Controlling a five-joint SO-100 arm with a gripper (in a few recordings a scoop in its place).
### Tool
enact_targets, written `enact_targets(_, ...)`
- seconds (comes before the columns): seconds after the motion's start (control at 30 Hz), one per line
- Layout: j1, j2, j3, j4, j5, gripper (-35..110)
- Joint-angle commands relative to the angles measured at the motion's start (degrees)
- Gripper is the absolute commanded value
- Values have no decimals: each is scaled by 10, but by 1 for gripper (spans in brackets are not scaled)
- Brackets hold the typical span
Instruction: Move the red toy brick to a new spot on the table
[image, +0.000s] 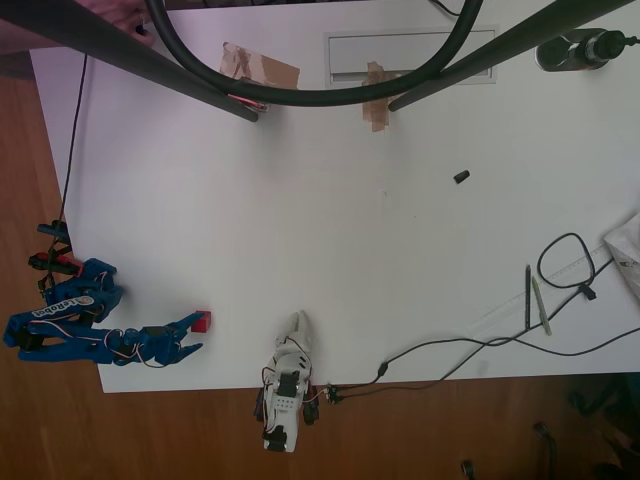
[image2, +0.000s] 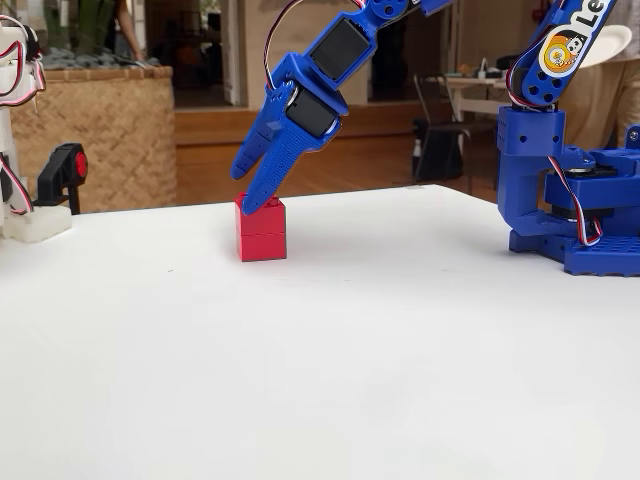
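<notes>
The red toy brick (image: 203, 322) (image2: 261, 231) stands on the white table (image: 340, 230) (image2: 330, 340), close to the table's front edge in the overhead view. The blue arm reaches in from the left of that view. Its gripper (image: 197, 335) (image2: 244, 194) hangs tilted just above the brick, open wide. In the fixed view the longer fingertip (image2: 251, 206) rests at the brick's top left corner and the shorter one sits higher, off the brick. Nothing is held between the fingers.
A small black stub (image: 461, 177) lies at the right centre. Pens (image: 535, 300) and black cables (image: 500, 340) lie at the lower right. Brown tape patches (image: 262, 68) and dark stand legs (image: 150, 60) cross the far side. The blue arm's base (image2: 580, 190) stands left.
</notes>
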Motion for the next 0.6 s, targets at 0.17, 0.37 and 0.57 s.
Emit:
enact_targets(0.17,2,-16,17,-32,35,28)
enact_targets(0.37,-5,-26,17,-27,95,13)
enact_targets(0.57,-12,-4,14,-8,115,11)
